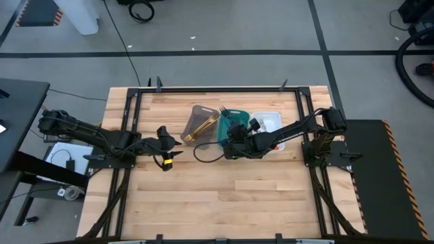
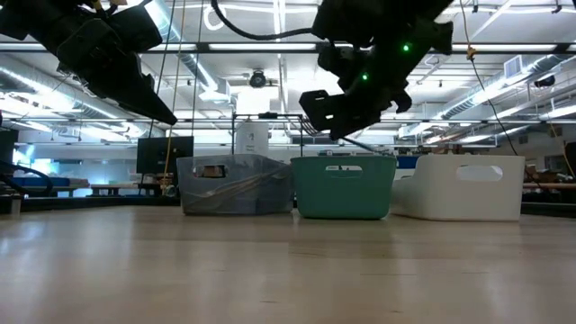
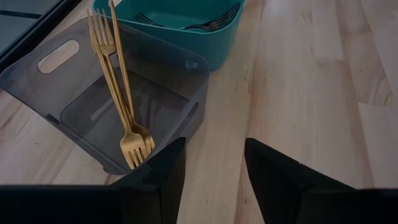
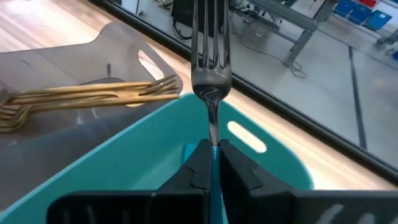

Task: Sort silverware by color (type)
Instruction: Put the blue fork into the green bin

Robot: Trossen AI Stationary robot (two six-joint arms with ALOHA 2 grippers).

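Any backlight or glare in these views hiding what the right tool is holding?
Low view: bright ceiling lights turn both arms into silhouettes, hiding the grip. Right wrist view: evenly lit, the right tool is shut on a silver fork above the teal tray. High view: even light, fork small but visible.

Fork (image 4: 210,56) in right gripper (image 4: 211,151): tine tips cut off at 12 o'clock edge of right wrist view; handle hidden between the closed fingers, handle colour not readable.

Gold forks (image 4: 81,96): ends run off at 9 o'clock; count uncertain.

Teal tray (image 3: 205,37): far part cut off at 12 o'clock in left wrist view; dark cutlery (image 3: 211,23) inside only partly visible.

White tray (image 1: 270,122): contents too small to tell, partly covered by right arm.
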